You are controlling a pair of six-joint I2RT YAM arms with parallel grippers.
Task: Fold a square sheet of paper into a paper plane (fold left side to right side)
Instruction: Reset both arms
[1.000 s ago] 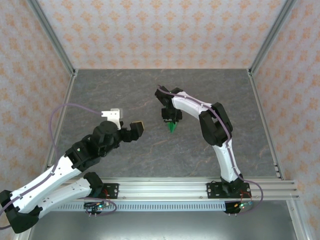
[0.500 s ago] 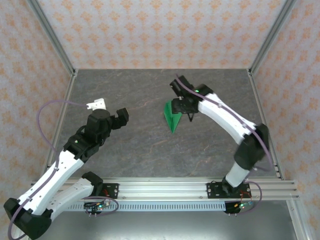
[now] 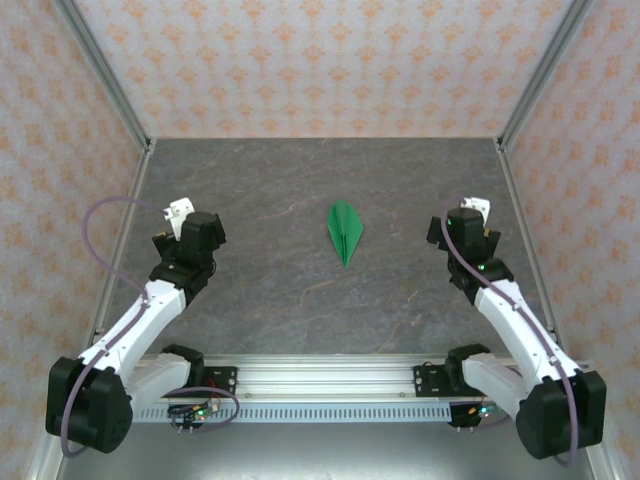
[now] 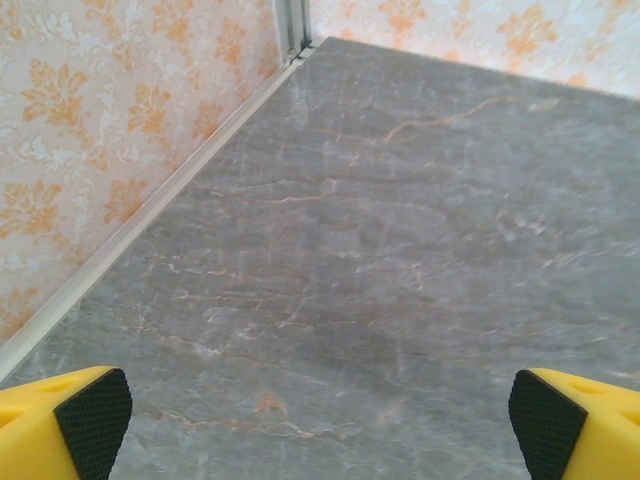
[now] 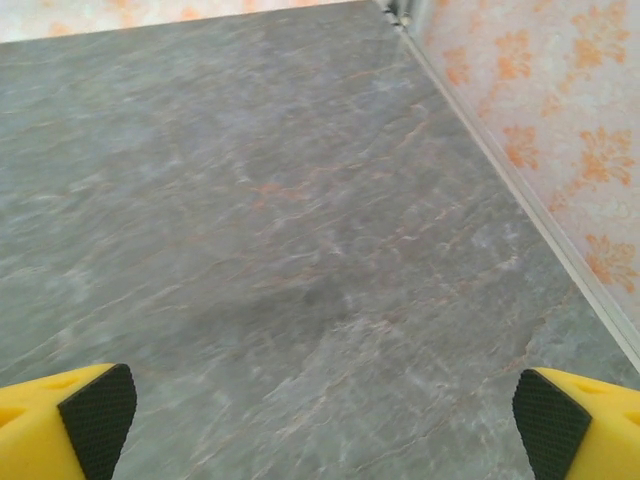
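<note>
Right pincer (image 5: 323,420) withdrawn, creased pointed paper plane (image 3: 345,230) lying flat

The top external camera looks steeply down from above and behind the arm bases onto the whole grey table (image 3: 260,290) and patterned walls (image 3: 320,60). Each wrist camera sits low and close over that same tabletop, looking out between its fingers: left gripper (image 4: 320,435) toward the far left corner, right gripper (image 5: 320,435) toward the far right corner

Open room all rnd the paper plane (image 3: 345,230) on table (image 3: 260,190).
</note>
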